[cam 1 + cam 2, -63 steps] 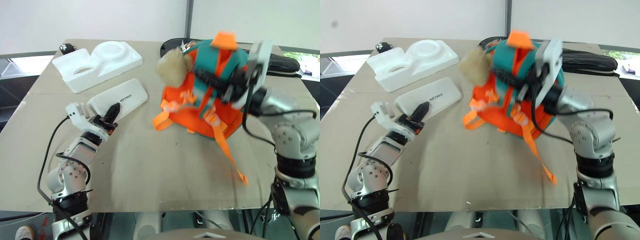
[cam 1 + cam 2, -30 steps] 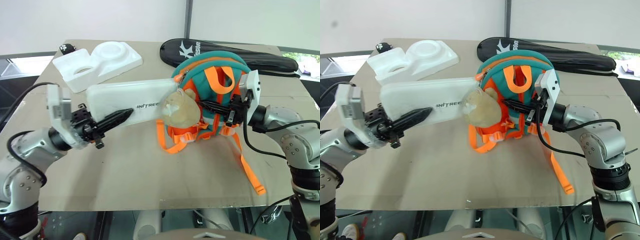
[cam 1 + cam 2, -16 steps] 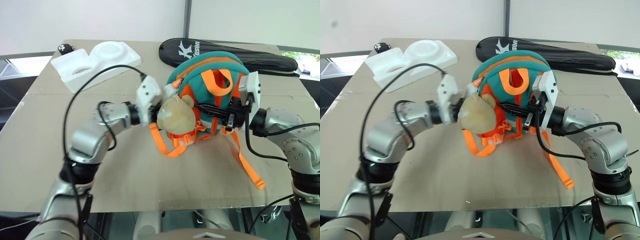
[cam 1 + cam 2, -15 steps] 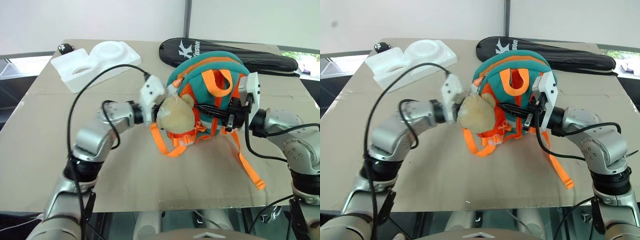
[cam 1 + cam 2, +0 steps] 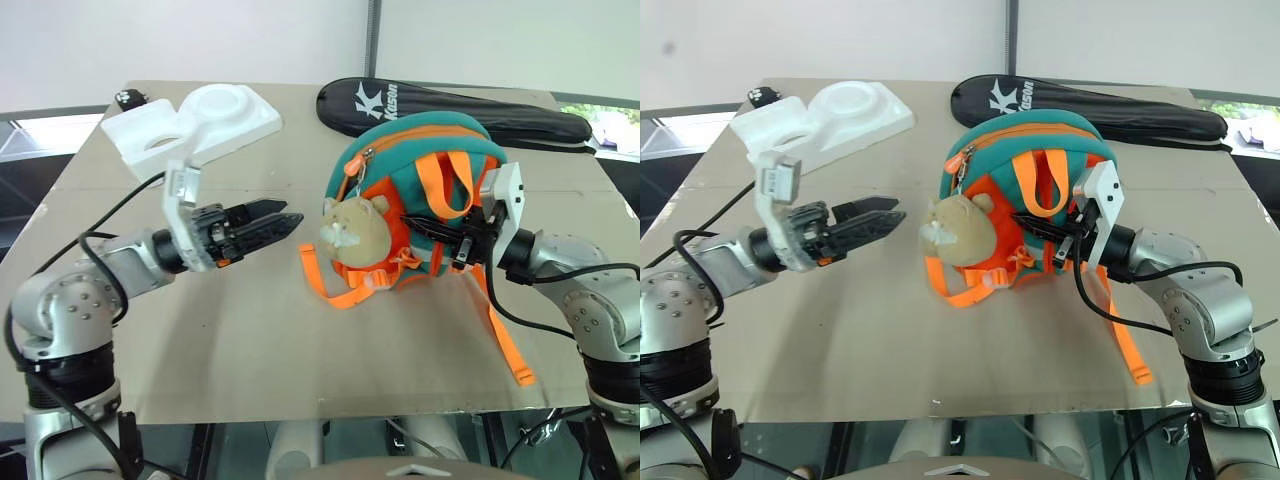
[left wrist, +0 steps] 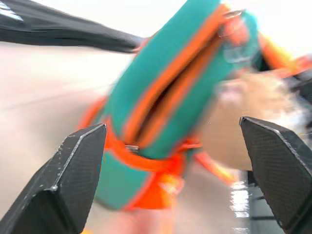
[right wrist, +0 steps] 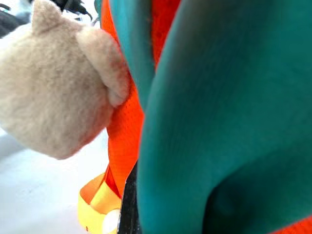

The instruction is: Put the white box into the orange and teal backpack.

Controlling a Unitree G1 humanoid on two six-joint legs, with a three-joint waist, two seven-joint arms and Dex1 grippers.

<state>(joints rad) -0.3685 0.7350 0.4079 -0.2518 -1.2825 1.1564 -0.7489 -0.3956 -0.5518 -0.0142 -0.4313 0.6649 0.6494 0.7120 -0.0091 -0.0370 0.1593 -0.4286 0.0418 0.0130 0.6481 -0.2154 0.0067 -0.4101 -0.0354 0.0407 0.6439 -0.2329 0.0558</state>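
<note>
Your left gripper (image 5: pixel 288 217) has backed out of the backpack (image 5: pixel 420 205), fingers now spread and empty. Bare table (image 5: pixel 250 330) lies around it. Right gripper (image 5: pixel 418 228) stays clamped on the backpack's fabric, mid-frame, its zipper opening facing left.

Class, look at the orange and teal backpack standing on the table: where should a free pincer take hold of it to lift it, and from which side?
Probably the orange top loop of the orange and teal backpack, approached from above. It arches clear of the teal panel, leaving a gap for a finger. The right pincer already clamps the strap side, and the plush head covers the side facing the open left pincer.
</note>
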